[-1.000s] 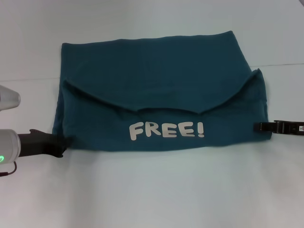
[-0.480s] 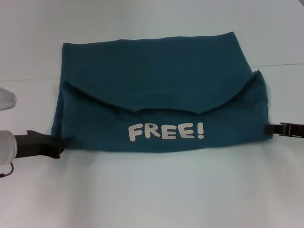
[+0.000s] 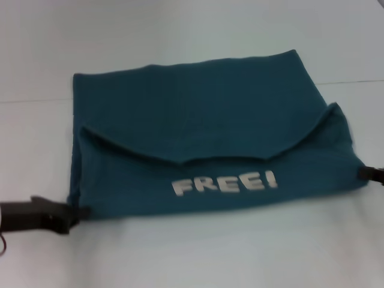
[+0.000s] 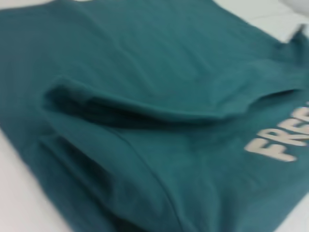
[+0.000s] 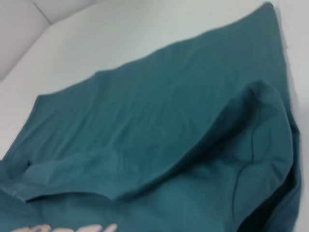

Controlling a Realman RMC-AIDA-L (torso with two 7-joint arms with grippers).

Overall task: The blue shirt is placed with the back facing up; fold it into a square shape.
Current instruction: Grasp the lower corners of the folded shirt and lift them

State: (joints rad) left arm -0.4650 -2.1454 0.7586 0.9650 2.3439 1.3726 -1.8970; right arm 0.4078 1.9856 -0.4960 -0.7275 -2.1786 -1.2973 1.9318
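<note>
1. Lying on a pale bench (image 3: 192, 252): the blue shirt (image 3: 204, 120), partly folded, with its near portion turned up over the plain back.
2. Showing on that turned-up portion: a white "FREE!" print (image 3: 225, 183), close to the near fold.
3. Forming a shallow, flap-like line across the middle of the blue shirt: the upper edge of the turned-up layer, dipping lowest near the centre.
4. Sitting at the near left corner of the blue shirt: the left tool (image 3: 77, 213), dark, low over the bench, its tip meeting the fabric edge.
5. The left tool is nearly shut, most likely gripping cloth; tips against the corner.
6. Sitting at the near right corner of the blue shirt: the right tool (image 3: 367, 173), only a small dark tip in sight at the picture's edge, touching the fabric.
7. The right tool is nearly shut too, most likely gripping cloth.
8. Seen from the left wrist: teal cloth filling the view, a soft raised fold crossing it, part of the white print to one side.
9. Seen from the right wrist: the plain back stretching away, a rounded fold of the corner close by, white bench beyond.
</note>
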